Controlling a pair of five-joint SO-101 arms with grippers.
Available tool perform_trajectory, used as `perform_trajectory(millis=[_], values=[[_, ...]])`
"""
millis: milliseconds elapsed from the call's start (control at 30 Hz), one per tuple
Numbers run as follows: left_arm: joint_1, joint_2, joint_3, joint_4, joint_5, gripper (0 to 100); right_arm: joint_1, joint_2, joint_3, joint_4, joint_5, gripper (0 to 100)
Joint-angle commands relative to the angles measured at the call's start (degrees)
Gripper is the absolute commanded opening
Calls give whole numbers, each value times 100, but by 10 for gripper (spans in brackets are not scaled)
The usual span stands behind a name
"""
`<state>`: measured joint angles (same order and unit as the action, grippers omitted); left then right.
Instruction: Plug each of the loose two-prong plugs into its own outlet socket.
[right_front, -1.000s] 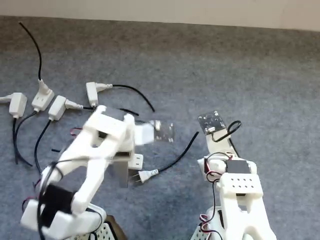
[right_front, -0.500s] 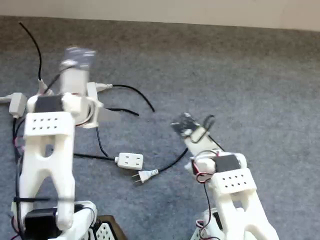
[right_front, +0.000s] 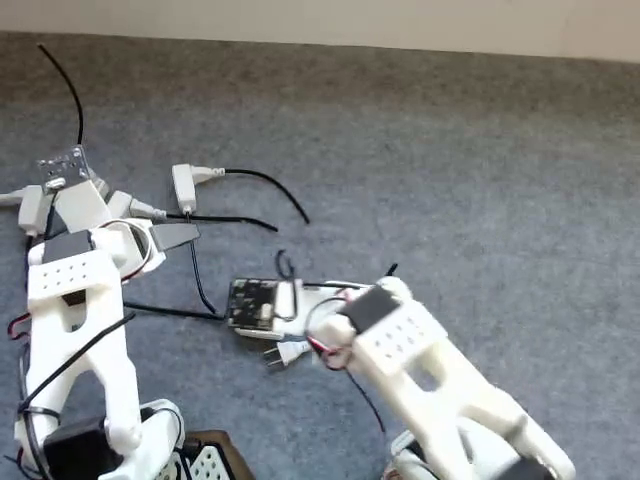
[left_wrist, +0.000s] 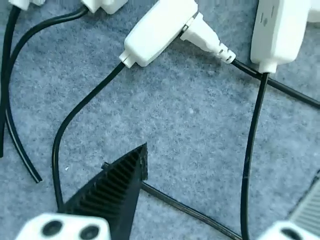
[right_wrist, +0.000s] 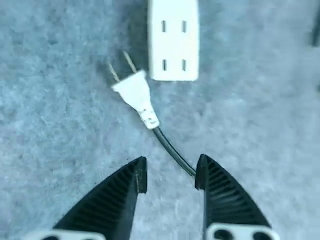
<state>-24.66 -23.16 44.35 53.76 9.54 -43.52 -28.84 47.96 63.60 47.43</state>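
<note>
Frankly, my right claw (right_wrist: 170, 172) is badly placed to close. It hangs partly open and empty, straddling the black cord (right_wrist: 172, 148), with the loose plug (right_wrist: 134, 92) further ahead of it, low in the middle of the high view. If I pinch here I would likely catch cord rather than plug body, and the plug would flop and twist.

Its prongs lie flat, pointing past a corner of the outlet block (right_wrist: 173, 40), just beside it. The block's slots face up, so I judge the prongs must be tipped downward before they can enter. A skewed grip could jam or bend them.

The block lies loose on the grey carpet (right_front: 450, 150) and may skid under a push. My left claw (left_wrist: 230, 165), spread and also empty, is well apart at the left of the high view among other cords, too far to steady it.

I can read no brand, label or writing; the block's face is plain.
</note>
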Motion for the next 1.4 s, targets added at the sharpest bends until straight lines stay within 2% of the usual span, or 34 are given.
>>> perform_trajectory(millis=[0,167,333,567,733,833,867,900,967,1100,1167,1267,1367], values=[[-75,-154,-22,-70,26,470,-110,725,-277,-611,62,166],[13,-136,13,-70,26,470,-119,1218,-224,-1244,62,166],[110,-136,13,-70,18,470,-189,1481,-224,-1270,35,166],[127,-136,13,-70,18,470,-831,1701,277,-1684,26,166],[136,-136,13,-70,18,470,-831,1965,435,-1736,26,156],[136,-136,13,-70,18,470,-655,2026,479,-1727,26,15],[136,-136,13,-70,18,470,-567,2026,479,-1727,26,2],[136,-136,13,-70,18,470,-462,2026,479,-1727,26,22],[136,-136,13,-70,18,470,-215,2026,479,-1727,-35,2],[347,-136,13,-53,18,470,462,1956,374,-1701,-563,7],[435,-136,-40,-35,-44,470,778,1736,215,-1314,-712,7],[462,-180,-84,-26,-809,470,1077,1077,-145,-409,-1011,7],[699,-180,-444,624,-1398,473,1112,101,-400,259,-1565,7]])
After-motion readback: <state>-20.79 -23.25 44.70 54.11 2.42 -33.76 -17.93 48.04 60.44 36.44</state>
